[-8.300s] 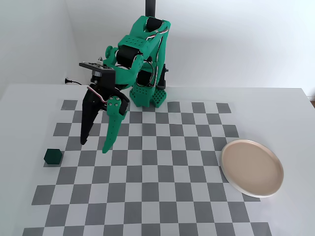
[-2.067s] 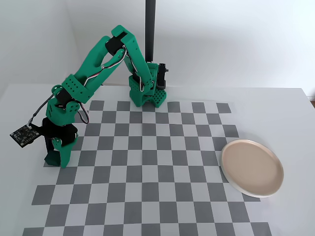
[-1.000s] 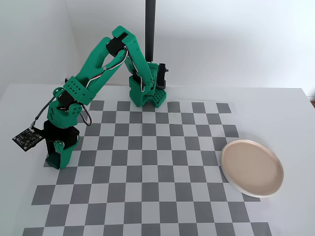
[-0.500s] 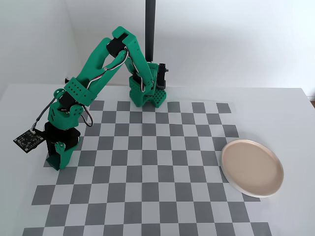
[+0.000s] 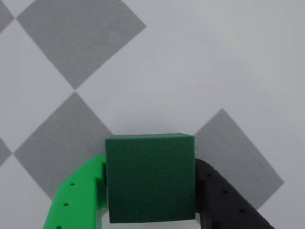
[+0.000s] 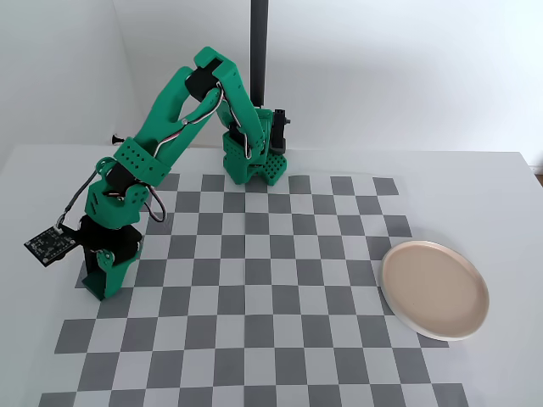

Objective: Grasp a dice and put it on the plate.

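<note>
Now hand point(image 5: 150, 198) clamped on dice point(image 5: 150, 179), above checkered mat point(image 6: 280, 322); plate point(image 6: 434, 290) well apart, right in fixed view.

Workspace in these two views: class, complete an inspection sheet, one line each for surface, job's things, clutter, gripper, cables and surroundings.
Surface: white table with a grey-and-white checker mat.
Job's things: dark green dice between the fingers, hidden in the fixed view; empty plate at the mat's right edge.
Clutter: nothing seen.
Gripper: gripper shut on the dice, green finger left, black finger right in the wrist view.
Cables: thin cable to the wrist camera board.
Surroundings: white walls, dark post behind the base.
</note>
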You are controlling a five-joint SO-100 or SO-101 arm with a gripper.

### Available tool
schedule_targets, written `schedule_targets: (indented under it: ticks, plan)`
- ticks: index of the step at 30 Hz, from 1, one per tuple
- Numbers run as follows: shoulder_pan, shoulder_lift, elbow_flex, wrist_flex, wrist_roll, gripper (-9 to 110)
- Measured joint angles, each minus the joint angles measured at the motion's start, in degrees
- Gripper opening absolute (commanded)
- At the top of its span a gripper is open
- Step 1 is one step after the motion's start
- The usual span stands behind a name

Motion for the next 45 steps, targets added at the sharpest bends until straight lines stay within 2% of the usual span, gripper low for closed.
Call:
schedule_targets:
  ticks: [14, 34, 45]
  plan:
    - [-12.92, 16.08, 0.00, 5.62, 7.82, -4]
    - [-37.97, 42.80, 0.18, 21.62, 8.70, -4]
    - [-55.81, 65.30, 12.83, 26.89, 7.82, -4]
